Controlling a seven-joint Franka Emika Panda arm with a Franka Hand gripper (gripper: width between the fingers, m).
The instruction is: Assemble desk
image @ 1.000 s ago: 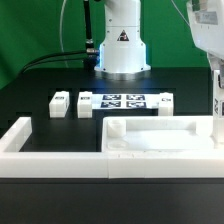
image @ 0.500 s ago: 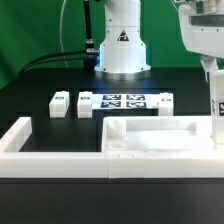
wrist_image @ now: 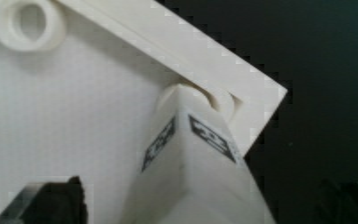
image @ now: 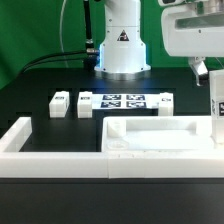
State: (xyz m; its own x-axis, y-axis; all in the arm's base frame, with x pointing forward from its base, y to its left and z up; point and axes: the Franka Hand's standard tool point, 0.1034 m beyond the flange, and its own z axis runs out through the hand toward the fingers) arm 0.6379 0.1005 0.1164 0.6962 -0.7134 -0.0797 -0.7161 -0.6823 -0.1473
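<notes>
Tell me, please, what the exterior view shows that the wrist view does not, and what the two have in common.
Exterior view only: the robot's white base, the flat white marker board, loose white square leg posts beside it, and the long low white border wall.
Wrist view only: a close-up of a round hole in the white plastic rectangular tabletop slab.
Both: that slab, the upright white square leg post at its corner, and the open gripper above the post, of which the wrist view shows only dark fingertips.

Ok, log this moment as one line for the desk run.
tool: open, above corner leg post | corner leg post: upright at tabletop corner | loose leg posts: three, beside marker board
</notes>
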